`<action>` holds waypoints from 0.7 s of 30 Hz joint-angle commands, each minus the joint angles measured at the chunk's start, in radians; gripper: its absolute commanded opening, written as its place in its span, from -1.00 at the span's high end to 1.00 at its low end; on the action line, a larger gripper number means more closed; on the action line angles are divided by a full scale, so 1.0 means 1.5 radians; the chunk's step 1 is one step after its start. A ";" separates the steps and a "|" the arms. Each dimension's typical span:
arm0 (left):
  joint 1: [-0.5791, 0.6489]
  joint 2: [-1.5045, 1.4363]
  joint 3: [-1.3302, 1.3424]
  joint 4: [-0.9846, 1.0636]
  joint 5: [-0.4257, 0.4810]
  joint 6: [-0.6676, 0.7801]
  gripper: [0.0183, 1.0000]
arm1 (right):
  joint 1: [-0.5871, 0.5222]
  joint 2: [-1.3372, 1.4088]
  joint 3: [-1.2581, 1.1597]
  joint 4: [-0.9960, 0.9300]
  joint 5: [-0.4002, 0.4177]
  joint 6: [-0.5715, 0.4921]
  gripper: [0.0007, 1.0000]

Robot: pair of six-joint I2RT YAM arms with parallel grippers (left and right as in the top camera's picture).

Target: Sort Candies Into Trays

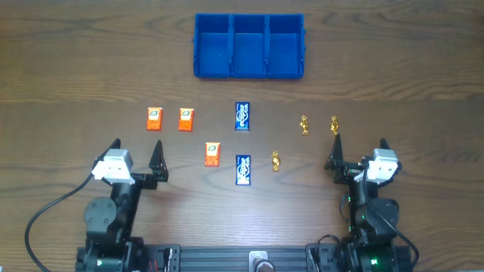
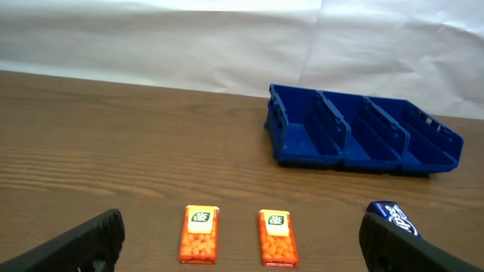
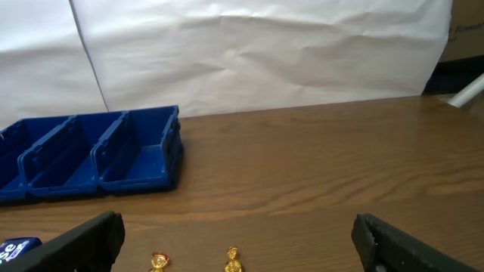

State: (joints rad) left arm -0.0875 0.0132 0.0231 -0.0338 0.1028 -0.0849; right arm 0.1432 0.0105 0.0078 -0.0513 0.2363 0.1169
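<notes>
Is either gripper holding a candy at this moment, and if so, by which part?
Nothing is held. The left gripper and the right gripper are both open and empty.

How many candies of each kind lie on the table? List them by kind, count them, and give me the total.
orange candy boxes: 3
blue candy packets: 2
gold wrapped candies: 3
Total: 8

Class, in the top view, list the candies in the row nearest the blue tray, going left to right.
First orange box, second orange box, blue packet, first gold candy, second gold candy.
</notes>
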 commanded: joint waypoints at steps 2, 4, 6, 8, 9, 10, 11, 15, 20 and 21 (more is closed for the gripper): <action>0.002 -0.004 -0.012 -0.024 0.011 -0.005 -1.00 | -0.004 -0.005 0.000 -0.005 0.009 -0.009 -1.00; 0.002 -0.006 -0.012 -0.024 0.011 -0.005 -1.00 | -0.004 -0.005 0.000 -0.005 0.009 -0.009 -1.00; 0.002 -0.006 -0.012 -0.024 0.011 -0.005 -1.00 | -0.004 -0.005 0.000 -0.005 0.009 -0.009 -1.00; 0.002 -0.006 -0.012 -0.028 -0.022 0.018 -1.00 | -0.004 -0.005 0.000 -0.005 0.009 -0.009 -1.00; 0.002 -0.006 -0.012 -0.028 -0.018 0.017 -1.00 | -0.004 -0.005 0.000 -0.005 0.009 -0.009 -1.00; 0.001 -0.006 -0.011 -0.026 -0.007 0.012 -1.00 | -0.004 -0.005 0.000 -0.005 0.009 -0.009 -1.00; 0.001 -0.006 -0.006 -0.026 -0.002 -0.001 -1.00 | -0.004 -0.005 0.000 -0.005 0.009 -0.009 -1.00; 0.015 0.086 0.110 -0.062 0.008 -0.031 -0.99 | -0.004 -0.005 0.000 -0.005 0.009 -0.009 -1.00; 0.028 0.331 0.354 -0.193 -0.009 -0.001 -1.00 | -0.004 -0.005 0.000 -0.005 0.009 -0.009 -1.00; 0.028 0.375 0.396 -0.218 -0.018 0.004 -1.00 | -0.004 -0.005 0.000 -0.005 0.009 -0.009 -1.00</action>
State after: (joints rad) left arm -0.0540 0.3744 0.3840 -0.2829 0.1005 -0.1040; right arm 0.1432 0.0097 0.0078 -0.0517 0.2409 0.1165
